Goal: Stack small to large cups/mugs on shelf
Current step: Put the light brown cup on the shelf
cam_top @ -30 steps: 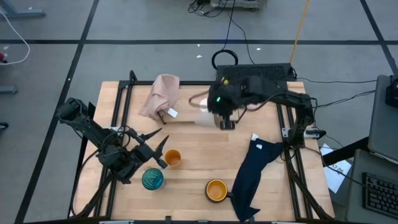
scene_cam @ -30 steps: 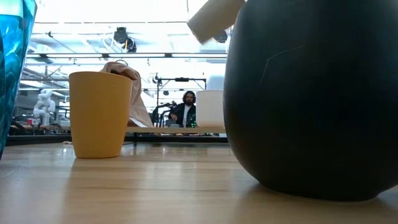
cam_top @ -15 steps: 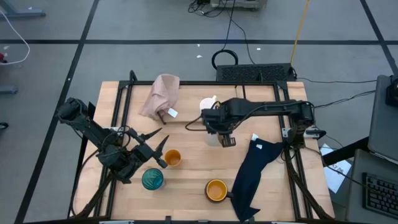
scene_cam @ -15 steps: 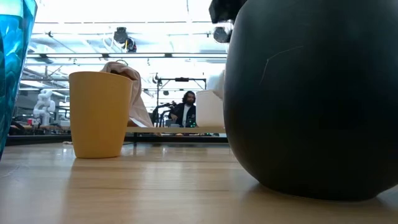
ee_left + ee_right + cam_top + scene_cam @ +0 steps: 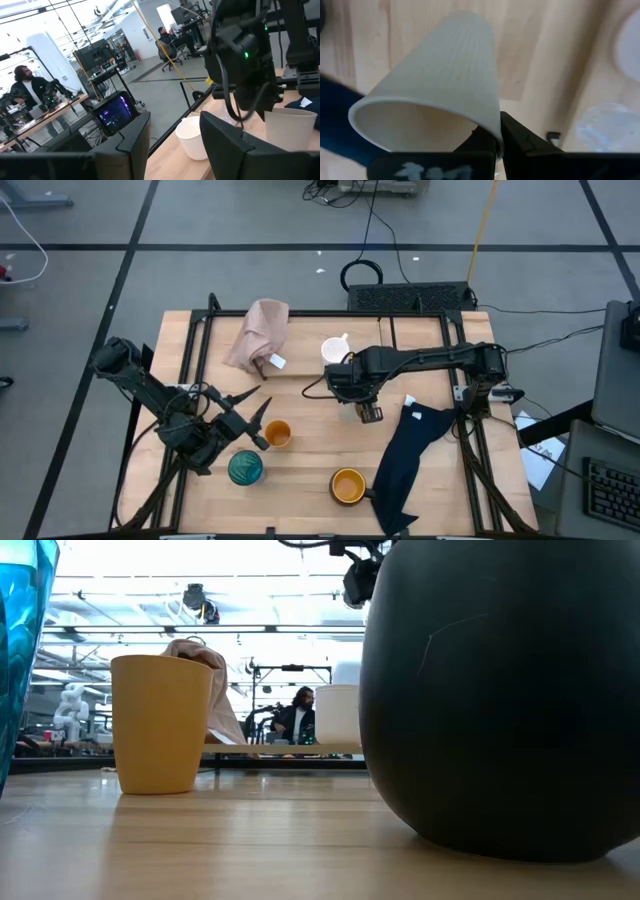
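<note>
wooden tabletop [image 5: 310, 445]; beige cup [image 5: 435, 95] rim pinched in closed right jaws [image 5: 499, 131], seen from both wrists; left jaws [image 5: 258, 412] parted, empty.

Smooth grey concrete floor [image 5: 250, 220] crossed by dark tape lines [image 5: 300, 247]. Black cables [image 5: 375, 225] and one orange-yellow cable [image 5: 484, 215] trail across it behind the light wooden table [image 5: 310, 435]. Beyond the table, an open workshop hall: bright white ceiling with overhead beams [image 5: 200, 635], desks with dark monitors [image 5: 92, 50], a seated person [image 5: 298, 718] at a far bench, black office chair [image 5: 167, 50].
</note>
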{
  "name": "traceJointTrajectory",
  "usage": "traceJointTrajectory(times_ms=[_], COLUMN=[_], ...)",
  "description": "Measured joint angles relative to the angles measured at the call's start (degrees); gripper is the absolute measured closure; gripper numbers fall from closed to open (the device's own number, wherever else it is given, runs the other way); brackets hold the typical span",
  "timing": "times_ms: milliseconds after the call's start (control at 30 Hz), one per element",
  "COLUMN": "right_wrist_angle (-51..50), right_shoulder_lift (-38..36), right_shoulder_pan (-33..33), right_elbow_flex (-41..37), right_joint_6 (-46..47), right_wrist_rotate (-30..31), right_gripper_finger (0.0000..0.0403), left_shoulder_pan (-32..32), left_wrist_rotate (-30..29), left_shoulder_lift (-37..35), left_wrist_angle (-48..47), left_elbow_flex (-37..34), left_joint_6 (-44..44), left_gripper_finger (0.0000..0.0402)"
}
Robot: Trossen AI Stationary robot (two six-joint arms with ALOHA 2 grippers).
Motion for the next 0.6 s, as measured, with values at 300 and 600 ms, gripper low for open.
traceJointTrajectory(times_ms=[300,600], right_wrist_angle=[0.37,-1.60], right_shoulder_lift=[0.08,3.23], right_shoulder_pan=[0.04,0.13], right_elbow_flex=[-4.25,-5.81], right_joint_6=[-0.11,-0.62], right_wrist_rotate=[-0.37,-0.17], right_gripper_finger=[0.0403,0.0403], left_shoulder_pan=[0.00,0.00], left_wrist_rotate=[0.00,0.00], left_shoulder_lift=[0.00,0.00], left_wrist_angle=[0.00,-0.01], left_elbow_flex=[0.02,0.02], left_joint_6=[0.02,0.13], left_gripper_finger=[0.0229,0.0229])
